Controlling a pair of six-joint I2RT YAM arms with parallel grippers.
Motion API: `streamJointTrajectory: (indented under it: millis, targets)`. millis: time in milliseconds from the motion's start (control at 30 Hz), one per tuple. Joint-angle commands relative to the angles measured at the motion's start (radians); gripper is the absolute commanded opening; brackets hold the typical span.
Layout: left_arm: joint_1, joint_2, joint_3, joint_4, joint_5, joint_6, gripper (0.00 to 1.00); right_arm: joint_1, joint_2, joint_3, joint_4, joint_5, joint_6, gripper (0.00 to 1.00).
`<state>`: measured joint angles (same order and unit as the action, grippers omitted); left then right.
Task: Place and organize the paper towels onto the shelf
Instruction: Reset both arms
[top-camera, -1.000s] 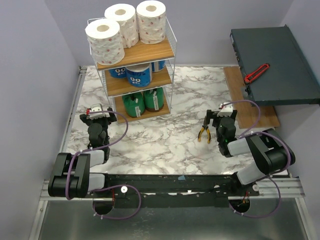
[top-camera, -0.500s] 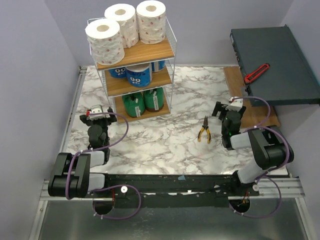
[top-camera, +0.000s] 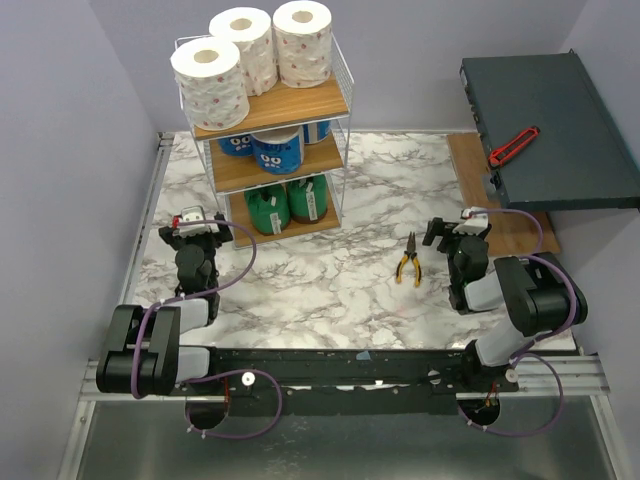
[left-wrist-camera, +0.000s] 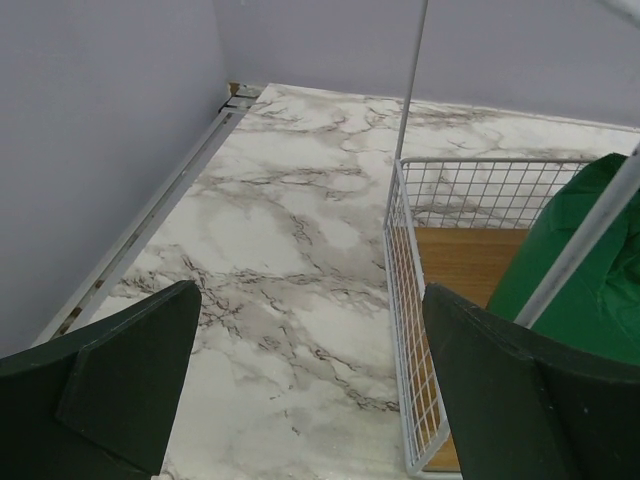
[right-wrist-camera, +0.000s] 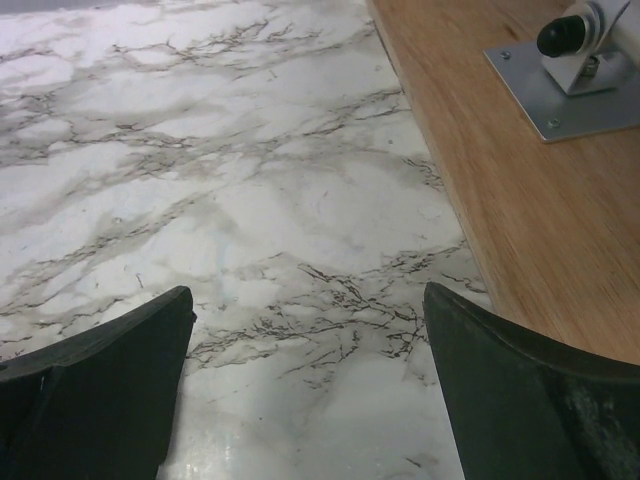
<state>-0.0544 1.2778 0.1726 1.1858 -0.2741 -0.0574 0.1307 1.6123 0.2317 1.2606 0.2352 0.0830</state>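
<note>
The shelf (top-camera: 318, 100) stands at the table's back left. Three white pink-speckled paper towels (top-camera: 245, 48) sit on its top board, blue-wrapped rolls (top-camera: 277, 152) on the middle board, and green-wrapped rolls (top-camera: 268, 210) on the bottom one. My left gripper (top-camera: 196, 230) is open and empty, just left of the shelf's foot. In the left wrist view the left gripper (left-wrist-camera: 310, 385) faces bare marble, with the shelf's wire side (left-wrist-camera: 405, 300) and a green roll (left-wrist-camera: 590, 270) to its right. My right gripper (top-camera: 458, 230) is open and empty over marble at the right, and the right wrist view shows nothing between the right gripper's (right-wrist-camera: 310, 385) fingers.
Yellow-handled pliers (top-camera: 408, 262) lie on the marble just left of the right gripper. A dark grey-green flat box (top-camera: 545, 130) with a red tool (top-camera: 513, 145) on it sits at the back right over a wooden board (right-wrist-camera: 520, 180). A metal bracket (right-wrist-camera: 570, 85) stands on that board.
My right gripper has swung to the right, away from the pliers and toward the wooden board. The left arm and the rolls have stayed put.
</note>
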Motion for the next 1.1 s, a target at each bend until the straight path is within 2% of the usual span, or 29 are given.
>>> streamJointTrajectory:
  millis: [0,233,367,500,633,767,1067]
  targets:
    - [-0.005,0.011,0.058,-0.075,0.013,-0.014,0.99,-0.025,0.013,0.021,0.029,-0.078,0.017,1.0]
    - [-0.004,0.006,0.049,-0.061,0.012,-0.011,0.98,-0.025,0.018,0.0,0.082,-0.081,0.003,1.0]
    - [-0.004,0.005,0.012,0.005,0.024,-0.01,0.99,-0.025,0.02,0.012,0.067,-0.067,0.013,1.0]
    - [-0.004,0.009,0.057,-0.075,0.006,-0.013,0.99,-0.032,0.021,0.023,0.04,-0.06,0.028,1.0]
    - [-0.004,0.007,0.052,-0.064,0.007,-0.01,0.99,-0.031,0.015,0.011,0.057,-0.057,0.023,1.0]
    - [-0.004,0.004,0.024,-0.019,0.021,-0.013,0.98,-0.031,0.015,-0.013,0.099,-0.128,-0.009,1.0]
    - [-0.001,0.006,0.049,-0.065,0.016,-0.015,0.99,-0.031,0.016,0.011,0.057,-0.095,0.011,1.0]
